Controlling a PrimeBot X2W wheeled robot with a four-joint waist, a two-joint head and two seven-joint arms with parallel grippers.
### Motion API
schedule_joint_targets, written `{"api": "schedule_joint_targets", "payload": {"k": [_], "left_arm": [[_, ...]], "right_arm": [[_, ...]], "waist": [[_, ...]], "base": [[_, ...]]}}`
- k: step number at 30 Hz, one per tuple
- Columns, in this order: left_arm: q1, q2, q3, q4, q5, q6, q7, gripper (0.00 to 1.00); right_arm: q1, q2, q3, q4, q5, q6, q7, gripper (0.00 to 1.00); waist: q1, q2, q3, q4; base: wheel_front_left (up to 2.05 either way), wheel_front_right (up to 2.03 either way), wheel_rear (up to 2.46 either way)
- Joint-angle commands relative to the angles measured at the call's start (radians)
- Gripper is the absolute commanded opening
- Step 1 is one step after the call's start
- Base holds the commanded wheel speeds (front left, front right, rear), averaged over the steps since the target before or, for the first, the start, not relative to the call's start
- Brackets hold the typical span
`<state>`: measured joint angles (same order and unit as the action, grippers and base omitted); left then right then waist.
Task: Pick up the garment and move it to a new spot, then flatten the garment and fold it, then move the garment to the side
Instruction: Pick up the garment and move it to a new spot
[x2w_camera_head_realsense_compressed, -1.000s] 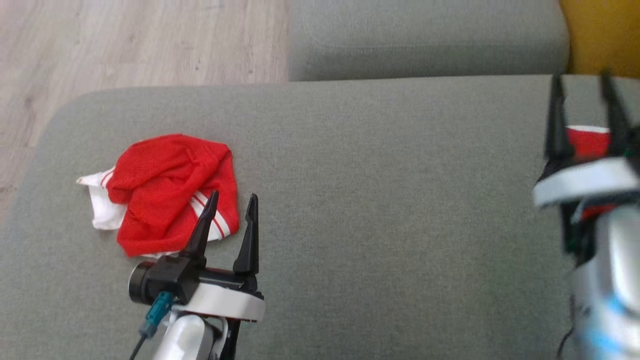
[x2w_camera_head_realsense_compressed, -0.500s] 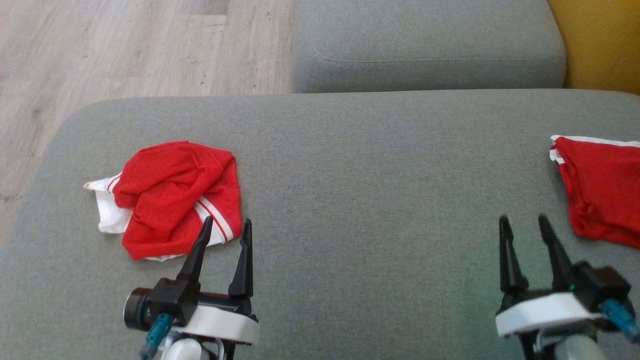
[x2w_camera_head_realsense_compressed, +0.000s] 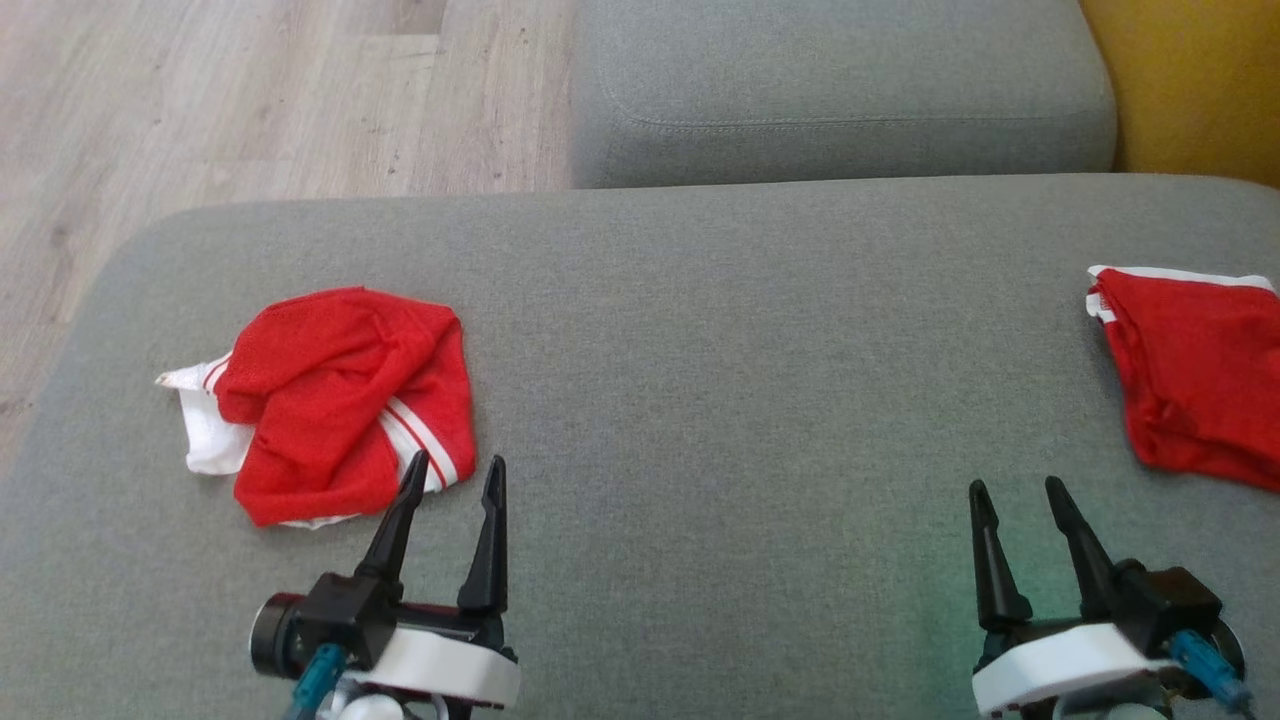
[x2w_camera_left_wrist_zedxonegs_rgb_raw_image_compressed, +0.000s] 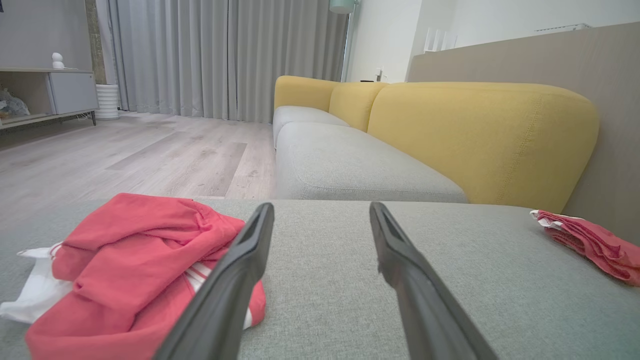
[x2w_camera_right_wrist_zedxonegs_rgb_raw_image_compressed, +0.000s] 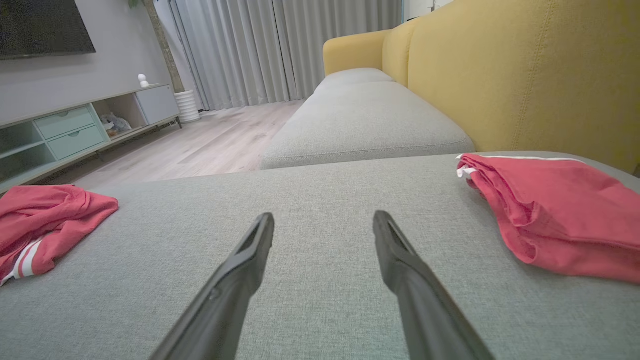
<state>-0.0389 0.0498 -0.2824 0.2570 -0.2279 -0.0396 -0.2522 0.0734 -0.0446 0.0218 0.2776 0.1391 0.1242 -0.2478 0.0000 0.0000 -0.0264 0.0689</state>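
A crumpled red garment (x2w_camera_head_realsense_compressed: 340, 400) with white stripes and a white patch lies on the left of the grey sofa seat (x2w_camera_head_realsense_compressed: 720, 380). The left wrist view has this garment (x2w_camera_left_wrist_zedxonegs_rgb_raw_image_compressed: 130, 265) at its lower left, and the right wrist view has the garment (x2w_camera_right_wrist_zedxonegs_rgb_raw_image_compressed: 40, 220) at its left edge. My left gripper (x2w_camera_head_realsense_compressed: 455, 470) hovers open just beside its near right corner, with nothing between the fingers. My right gripper (x2w_camera_head_realsense_compressed: 1015, 490) stands open and empty at the lower right, over bare cushion.
A second red garment (x2w_camera_head_realsense_compressed: 1190, 370), folded, lies at the seat's right edge, and this folded garment (x2w_camera_right_wrist_zedxonegs_rgb_raw_image_compressed: 550, 215) is right of my right fingers. Another grey seat cushion (x2w_camera_head_realsense_compressed: 840, 90) sits beyond, a yellow backrest (x2w_camera_head_realsense_compressed: 1190, 80) to the right, wooden floor (x2w_camera_head_realsense_compressed: 250, 100) to the left.
My right arm dropped from high at the right edge to low at the lower right, uncovering the folded garment. The left gripper eased slightly toward me. The camera shifted a little.
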Motion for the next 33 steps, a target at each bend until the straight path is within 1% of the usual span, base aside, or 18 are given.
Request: {"api": "schedule_joint_targets", "payload": {"k": [1,7,11,16,17,20,33], "left_arm": [[-0.027,0.001,0.032,-0.035,-0.005,0.004,-0.010,1.00],[-0.031,0.001,0.025,-0.033,-0.010,0.005,-0.010,1.00],[-0.035,0.001,0.024,-0.027,-0.009,0.004,-0.010,1.00],[-0.037,0.001,0.024,-0.023,-0.003,0.007,-0.010,1.00],[-0.037,0.001,0.024,-0.023,-0.003,0.007,-0.010,1.00],[-0.031,0.001,0.035,-0.018,0.006,0.006,-0.010,1.00],[-0.013,0.005,0.083,0.001,0.035,-0.004,-0.010,1.00]], "right_arm": [[-0.040,-0.006,0.021,-0.033,-0.001,0.007,-0.014,1.00],[-0.039,-0.006,0.020,-0.045,-0.001,0.007,-0.014,1.00],[-0.032,-0.006,0.028,-0.060,0.007,0.007,-0.014,1.00],[-0.021,-0.006,0.049,-0.079,0.015,0.007,-0.014,1.00],[-0.021,-0.006,0.049,-0.079,0.015,0.007,-0.014,1.00],[-0.019,-0.006,0.080,-0.089,0.022,0.007,-0.014,1.00],[0.000,-0.006,0.196,-0.086,0.062,0.007,-0.014,1.00]], "waist": [[0.0000,0.0000,0.000,0.000],[0.0000,0.0000,0.000,0.006],[0.0000,0.0000,-0.007,0.030],[0.0000,0.0000,-0.020,0.088],[0.0000,0.0000,-0.020,0.088],[0.0000,0.0000,-0.028,0.125],[0.0000,0.0000,-0.055,0.304]], "base": [[0.00,0.00,0.00],[0.00,0.00,0.00],[0.00,0.00,0.00],[0.00,0.00,0.00],[0.00,0.00,0.00],[0.00,0.00,0.00],[0.00,0.00,0.00]]}}
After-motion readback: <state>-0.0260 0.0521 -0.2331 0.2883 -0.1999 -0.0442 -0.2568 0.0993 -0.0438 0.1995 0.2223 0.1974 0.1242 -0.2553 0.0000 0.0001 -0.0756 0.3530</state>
